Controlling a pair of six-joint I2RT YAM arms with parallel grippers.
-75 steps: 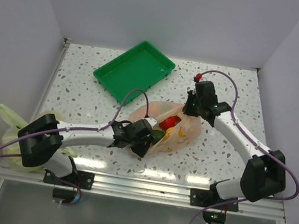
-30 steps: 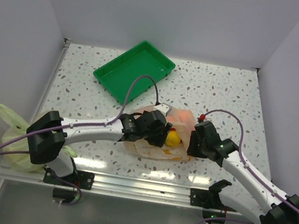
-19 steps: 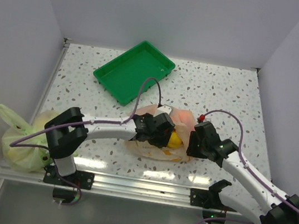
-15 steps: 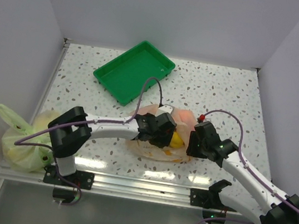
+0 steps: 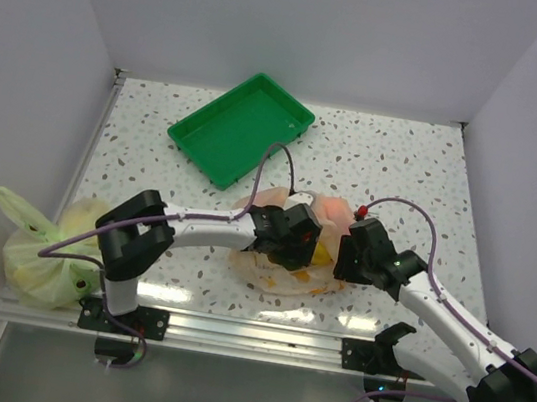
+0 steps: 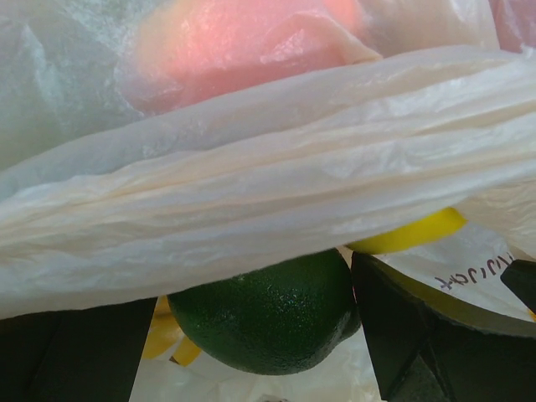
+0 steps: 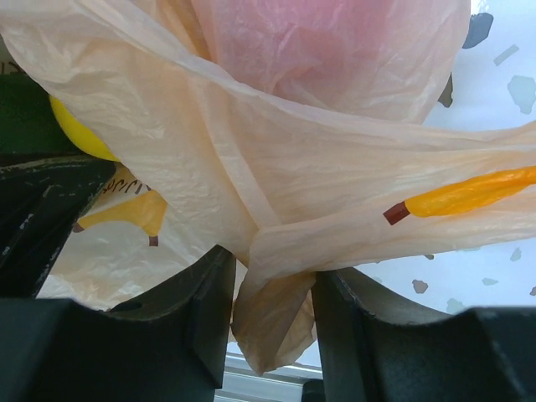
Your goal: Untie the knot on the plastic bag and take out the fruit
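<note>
Left gripper (image 6: 255,360) sits against the plastic bag (image 5: 282,279), your jaws spread wide to either side of a dark green fruit (image 6: 264,314). A band of film crosses above it, with a pink fruit (image 6: 243,46) beyond. The bag lies mid-table (image 5: 404,171), nearer you than the green tray (image 5: 241,126). Your right gripper (image 7: 272,314) is part open around a fold of the bag's film.

Bag (image 7: 276,167): thin translucent plastic film, crinkly, soft sheen. Green fruit (image 6: 264,322): glossy, finely pebbled skin. Yellow fruit (image 6: 410,233): smooth, semi-gloss. Tray (image 5: 242,128): smooth green plastic. Table (image 5: 386,158): speckled stone-look top, glare strip nr front edge. Rail (image 5: 248,338): brushed metal. Right gripper (image 7: 272,268): matt black plastic.
</note>
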